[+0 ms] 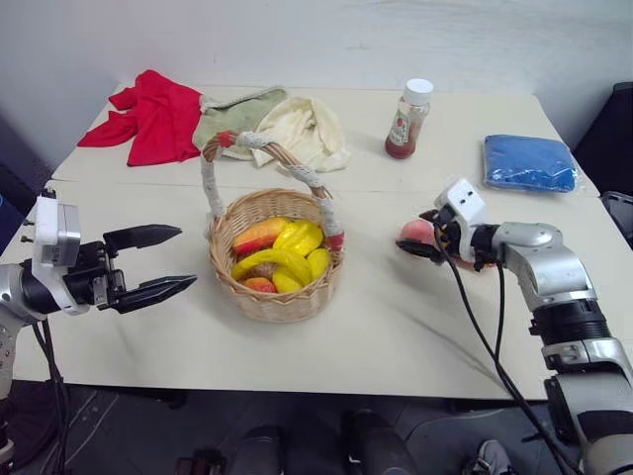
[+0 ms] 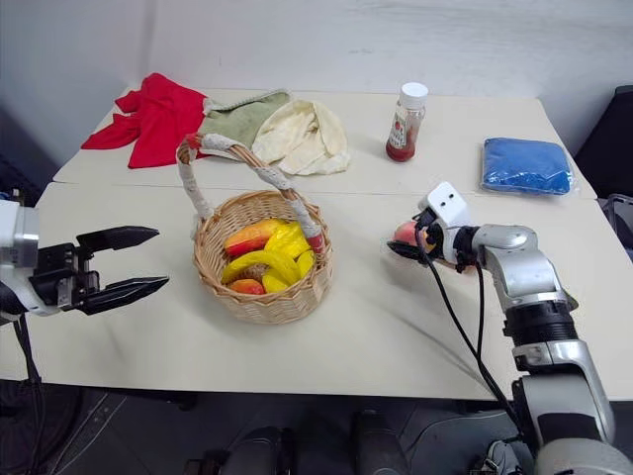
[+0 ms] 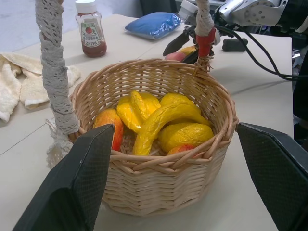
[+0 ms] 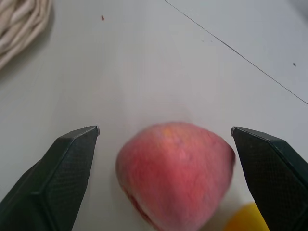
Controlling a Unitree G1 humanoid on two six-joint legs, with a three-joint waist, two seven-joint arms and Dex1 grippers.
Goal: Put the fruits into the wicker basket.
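The wicker basket [image 1: 277,259] was round, woven of tan cane, with a tall arched handle wrapped in whitish knitted cloth and capped red at its right end. It stood near the middle of the table [image 1: 396,336], closer to the front edge than the back. Inside lay glossy toy fruits: a curved yellow banana [image 3: 161,122] across the top, lumpy yellow pieces around it, and an oblong mango [image 1: 261,236] blushed red-orange.

A rounded pink-red peach [image 4: 175,175], matte and slightly pointed, sat on the table toward the right edge, well apart from the basket. A small yellow piece [image 4: 248,219] lay just beside it. The right gripper [image 4: 163,139] had its black textured fingers spread wide on either side of the peach without closing on it.

The left gripper [image 1: 156,262] hung off the basket's left side near the front edge, its jaws wide and holding nothing.

Along the back edge lay a crumpled red cloth [image 1: 148,114], a green one [image 1: 232,114] and a cream one [image 1: 302,129], then a sauce bottle [image 1: 408,120] with a white cap. A padded blue bundle [image 1: 529,163] rested near the back right corner.
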